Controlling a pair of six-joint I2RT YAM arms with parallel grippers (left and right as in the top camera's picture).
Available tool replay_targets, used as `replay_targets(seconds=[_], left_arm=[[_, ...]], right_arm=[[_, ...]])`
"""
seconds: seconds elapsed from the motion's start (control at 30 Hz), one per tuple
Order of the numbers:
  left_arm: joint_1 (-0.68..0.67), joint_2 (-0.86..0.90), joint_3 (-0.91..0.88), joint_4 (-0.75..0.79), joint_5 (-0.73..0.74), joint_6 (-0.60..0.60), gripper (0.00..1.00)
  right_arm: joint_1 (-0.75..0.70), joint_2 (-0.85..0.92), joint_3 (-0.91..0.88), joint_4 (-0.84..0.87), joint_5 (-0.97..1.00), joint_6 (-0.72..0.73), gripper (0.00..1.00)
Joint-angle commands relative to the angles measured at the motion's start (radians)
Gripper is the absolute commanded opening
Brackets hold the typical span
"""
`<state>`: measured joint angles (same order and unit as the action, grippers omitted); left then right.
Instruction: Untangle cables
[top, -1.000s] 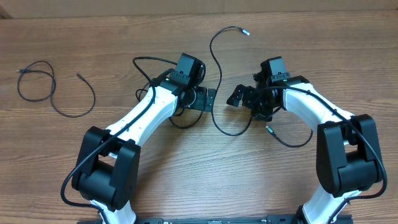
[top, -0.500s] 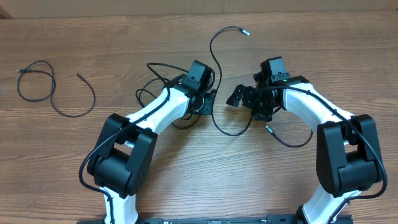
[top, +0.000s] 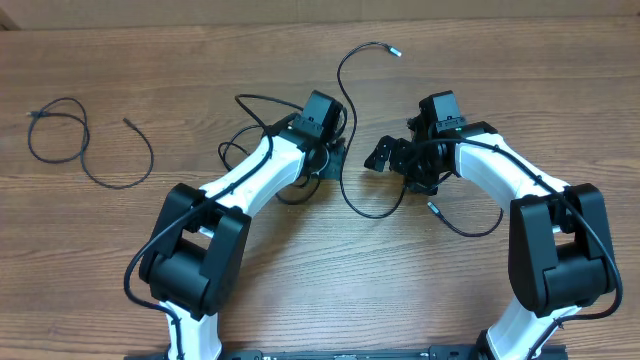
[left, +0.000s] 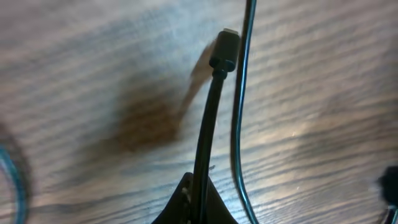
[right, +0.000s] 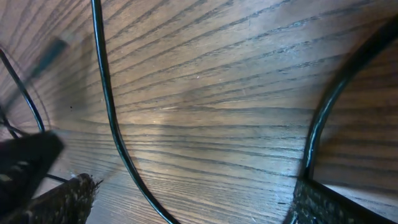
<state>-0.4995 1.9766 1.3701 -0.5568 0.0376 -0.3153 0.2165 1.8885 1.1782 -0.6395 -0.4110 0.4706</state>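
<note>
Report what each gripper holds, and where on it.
Left gripper pinches a black cable near its plug end; right gripper is open, holding nothing.

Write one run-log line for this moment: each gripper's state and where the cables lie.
left gripper: shut on cable end | right gripper: open over thin cable | separate cable: far left, apart from both arms

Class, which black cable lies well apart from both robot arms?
The looped cable at the far left, lying alone; the other cables cluster in the centre.
</note>
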Motion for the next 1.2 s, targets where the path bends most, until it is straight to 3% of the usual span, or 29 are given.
replay_targets(seconds=[0.0,0.13,0.23,0.53,0.6,0.63,0.67,0.73,0.83,1.0,1.17], left_arm=[[0.007,-0.082,0.039,-0.002,-0.181,-0.051,0.04],[0.008,-0.088,0.039,-0.026,-0.405,-0.165,0.04],[0.008,-0.086,0.039,-0.053,-0.489,-0.198,0.04],[0.008,-0.086,0.039,-0.075,-0.543,-0.216,0.05],[0.009,-0.086,0.039,-0.075,-0.544,-0.216,0.22],[0.009,-0.086,0.039,-0.074,-0.544,-0.216,0.44],[0.009,-0.086,0.039,-0.074,-0.547,-0.215,0.57],[0.01,-0.086,0.039,-0.074,-0.548,-0.2,0.73],[0.015,-0.088,0.04,-0.08,-0.589,-0.174,0.85],[0.059,-0.123,0.077,-0.201,-0.532,-0.288,0.88],[0.135,-0.14,0.079,-0.235,-0.33,-0.294,0.78]], right_arm=[[-0.002,-0.025,0.001,0.005,0.007,0.0,1.0],[-0.002,-0.025,0.001,0.005,0.007,0.0,1.0],[-0.002,-0.025,0.001,0.005,0.007,0.0,1.0],[-0.002,-0.025,0.001,0.005,0.007,0.0,1.0],[-0.002,-0.025,0.001,0.005,0.007,0.0,1.0],[-0.002,-0.025,0.001,0.005,0.007,0.0,1.0],[-0.002,-0.025,0.001,0.005,0.007,0.0,1.0],[-0.002,-0.025,0.001,0.005,0.007,0.0,1.0],[-0.002,-0.025,0.001,0.005,0.007,0.0,1.0],[-0.002,-0.025,0.001,0.005,0.007,0.0,1.0],[-0.002,-0.025,0.001,0.006,0.007,0.0,1.0]])
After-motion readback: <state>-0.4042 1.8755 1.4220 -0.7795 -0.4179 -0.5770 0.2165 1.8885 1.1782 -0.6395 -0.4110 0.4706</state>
